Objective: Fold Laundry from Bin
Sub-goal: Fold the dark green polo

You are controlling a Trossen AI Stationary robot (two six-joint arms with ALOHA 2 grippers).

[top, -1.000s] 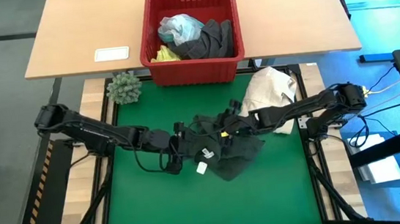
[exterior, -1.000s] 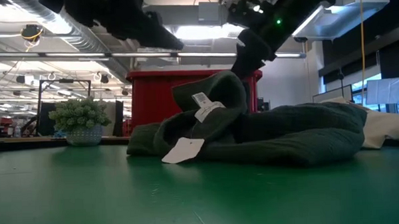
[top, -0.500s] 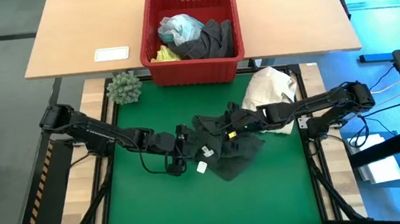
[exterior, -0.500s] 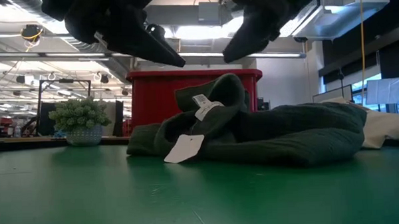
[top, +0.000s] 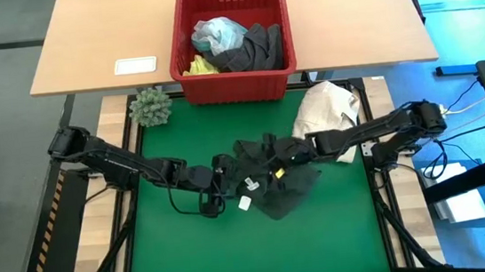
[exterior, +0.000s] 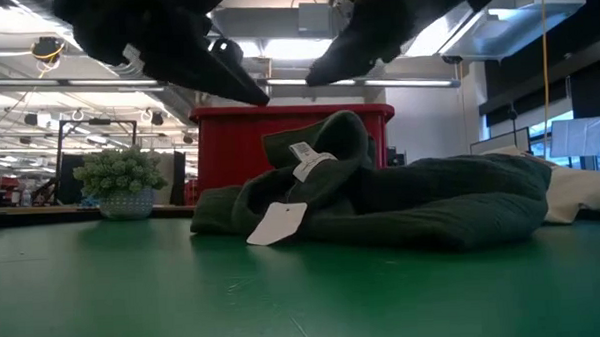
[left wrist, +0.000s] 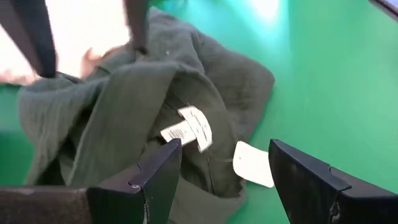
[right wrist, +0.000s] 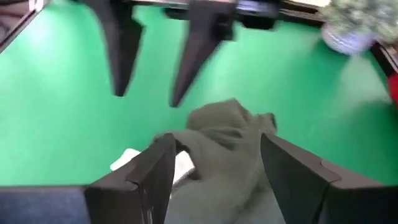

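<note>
A dark green-black garment lies crumpled in the middle of the green mat. One fold stands up, and white tags hang from it. My left gripper hovers open just left of the garment and above it. My right gripper hovers open over the raised fold from the right, clear of it. The red bin stands on the wooden table beyond the mat, with grey, turquoise and yellow laundry heaped inside.
A cream-white cloth bundle lies at the mat's far right corner, under my right arm. A small potted green plant sits at the far left corner. A white card lies on the wooden table. The mat's near half is bare.
My right gripper has come up off the garment's raised fold and has swung round so that it points less steeply down. The fold has stayed standing where it was, with its tags hanging.
</note>
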